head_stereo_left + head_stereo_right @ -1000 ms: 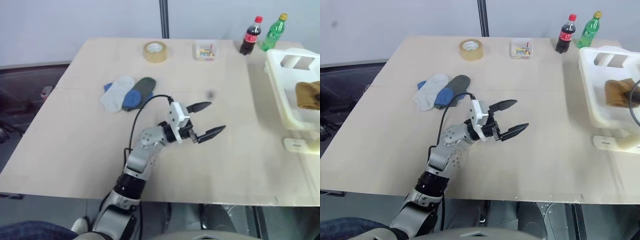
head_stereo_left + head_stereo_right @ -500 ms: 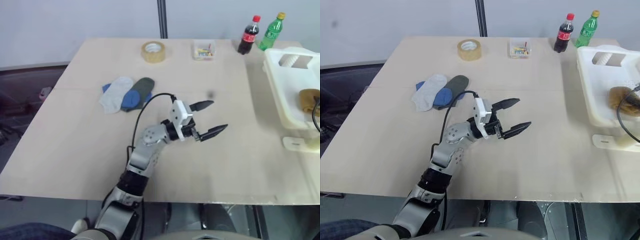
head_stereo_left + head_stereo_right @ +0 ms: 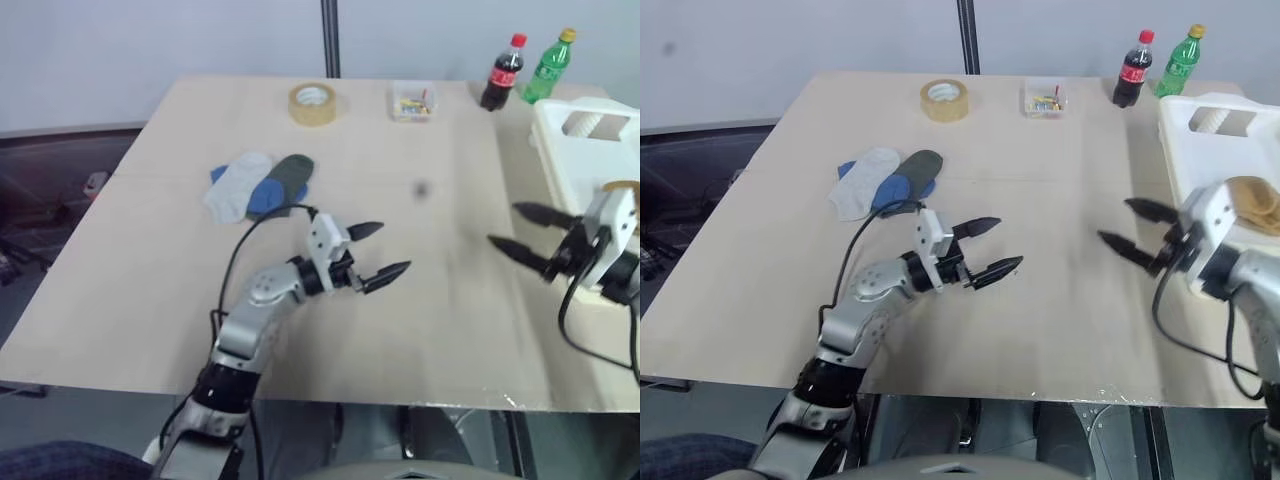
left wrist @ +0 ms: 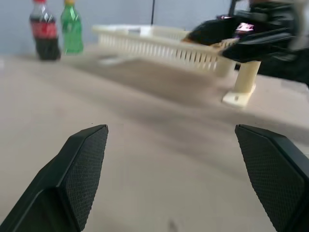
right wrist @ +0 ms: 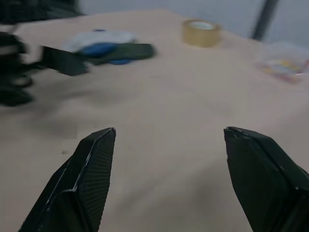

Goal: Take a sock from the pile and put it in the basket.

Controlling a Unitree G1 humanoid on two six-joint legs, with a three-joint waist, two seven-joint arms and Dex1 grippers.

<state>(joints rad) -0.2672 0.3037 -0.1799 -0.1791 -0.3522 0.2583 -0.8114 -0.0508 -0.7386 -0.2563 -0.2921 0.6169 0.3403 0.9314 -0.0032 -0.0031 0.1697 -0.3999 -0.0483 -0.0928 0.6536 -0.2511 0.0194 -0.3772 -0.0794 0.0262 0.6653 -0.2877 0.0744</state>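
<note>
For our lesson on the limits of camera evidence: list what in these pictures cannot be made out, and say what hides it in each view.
- Basket: its far right part is cut off by the eye views' edge; the right tool covers its near part.
- Mustard sock in the basket: partly behind the right arm.
- Pile: sock count unclear, they overlap.
- Clear box: contents too small.
- Bottle label: too small to read.

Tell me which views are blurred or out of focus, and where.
Left wrist view: the far right claw is smeared, the bottles soft. Right wrist view: the pile, the tape roll and the left claw are out of focus. Both eye views: fairly sharp, with even light and faint shadows on the table.
</note>
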